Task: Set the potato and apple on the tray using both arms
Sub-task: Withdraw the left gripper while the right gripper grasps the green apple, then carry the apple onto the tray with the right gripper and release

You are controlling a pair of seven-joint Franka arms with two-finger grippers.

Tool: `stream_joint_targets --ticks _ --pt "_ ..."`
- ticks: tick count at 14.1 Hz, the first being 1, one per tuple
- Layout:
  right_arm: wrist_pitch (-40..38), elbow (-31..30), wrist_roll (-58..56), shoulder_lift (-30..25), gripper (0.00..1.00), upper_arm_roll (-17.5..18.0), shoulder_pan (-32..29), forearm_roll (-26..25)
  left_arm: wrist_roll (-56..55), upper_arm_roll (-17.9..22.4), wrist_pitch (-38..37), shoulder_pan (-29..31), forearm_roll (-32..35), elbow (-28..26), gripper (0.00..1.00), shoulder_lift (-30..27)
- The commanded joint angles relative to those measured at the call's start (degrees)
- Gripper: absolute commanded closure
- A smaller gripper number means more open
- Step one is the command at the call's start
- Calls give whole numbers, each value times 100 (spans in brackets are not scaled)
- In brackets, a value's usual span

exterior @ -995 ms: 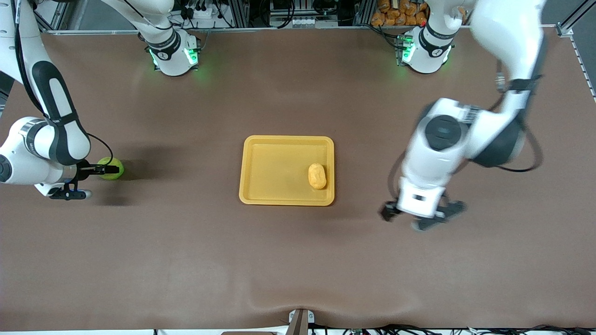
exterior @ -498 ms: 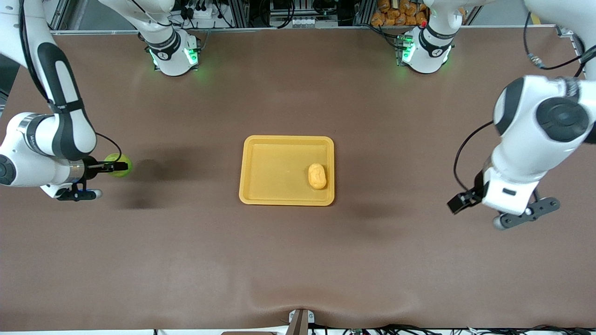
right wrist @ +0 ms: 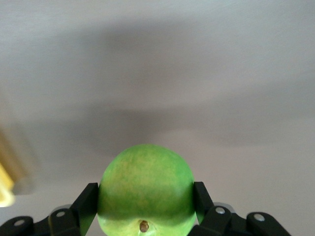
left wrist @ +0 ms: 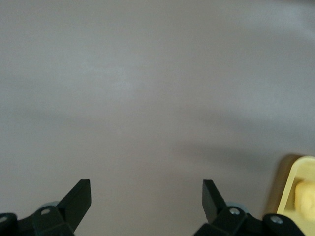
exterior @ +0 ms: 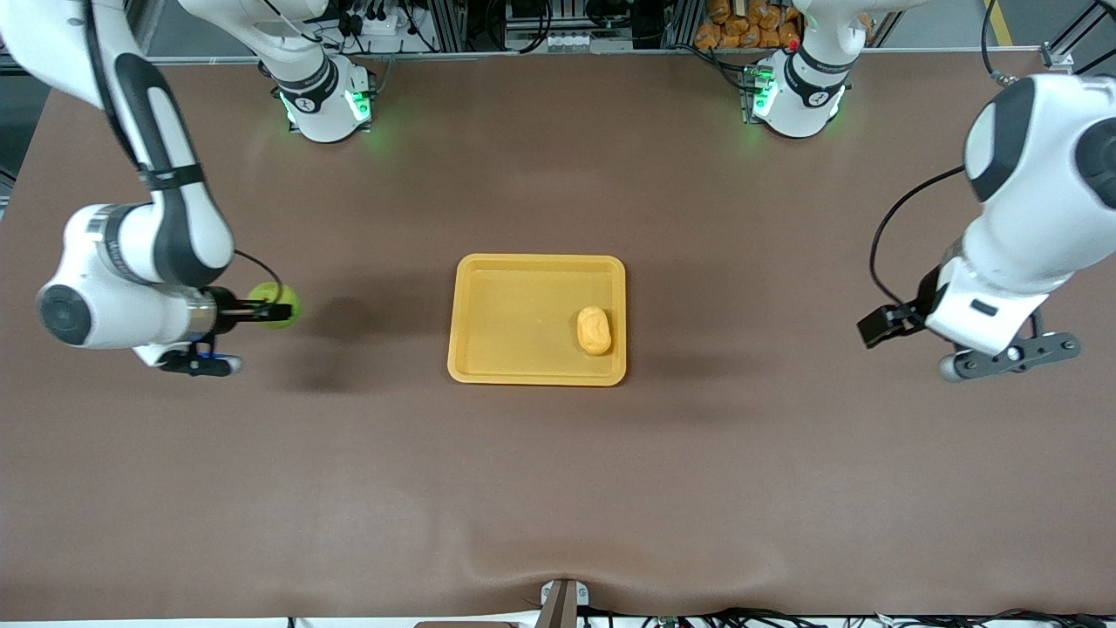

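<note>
The green apple [exterior: 281,304] is held in my right gripper [exterior: 268,307], above the table between the right arm's end and the tray. In the right wrist view the black fingers [right wrist: 88,202] press both sides of the apple [right wrist: 145,189], stem dimple toward the camera. The yellow-orange tray [exterior: 506,305] lies at the table's middle. The tan potato [exterior: 595,331] lies on it near the edge toward the left arm's end. My left gripper [exterior: 882,324] is open and empty above the table at the left arm's end; its fingers [left wrist: 79,192] stand wide apart over bare table.
The brown table mat [exterior: 558,488] spreads around the tray. The tray's corner [left wrist: 301,172] and the potato [left wrist: 307,196] show at the edge of the left wrist view. A blurred yellow tray edge [right wrist: 5,189] shows in the right wrist view.
My right gripper has carried the apple toward the tray. My left arm has swung away from the tray toward its own end of the table, empty.
</note>
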Motion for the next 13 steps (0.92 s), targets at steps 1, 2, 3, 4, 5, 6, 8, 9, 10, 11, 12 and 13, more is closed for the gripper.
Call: stream_joint_targets --ticks 1,2,3,4,5,6,8,9,10,11,12,13 --pt "-73 -43 1081 -176 100 -51 708 230 942 886 -36 -411 -672 -849 0 -904" --pt "-38 -17 1459 -176 100 -51 981 239 1162 896 -36 -332 -770 -1131 0 -1168" --pt "-29 79 1881 -159 100 -51 1219 239 1356 887 -36 -262 -779 -1343 0 -1362" --pt "-20 184 2233 -115 100 -51 1430 239 1506 887 -53 -270 -779 -1458 0 -1503" --pt "41 246 2541 -97 100 -51 1650 248 1725 879 -262 -261 -779 -1424 0 -1583" --pt "189 238 2814 -89 100 -51 1843 292 1997 870 -490 -261 -779 -1346 0 -1592" --pt "505 247 3420 -10 100 -51 2282 458 2446 870 -921 -261 -779 -1074 0 -1593" --pt "716 282 3701 69 100 -51 2450 537 2491 861 -1089 -261 -779 -924 0 -1593" --pt "944 299 3939 192 100 -60 2617 642 2492 861 -1212 -279 -788 -836 0 -1584" --pt "1094 369 4055 288 100 -52 2714 713 2483 861 -1239 -296 -788 -791 0 -1592" --pt "1139 483 4160 429 100 -51 2776 827 2465 852 -1257 -314 -823 -774 0 -1610" --pt "1166 562 4240 526 100 -60 2846 985 2430 844 -1301 -314 -876 -765 0 -1619"
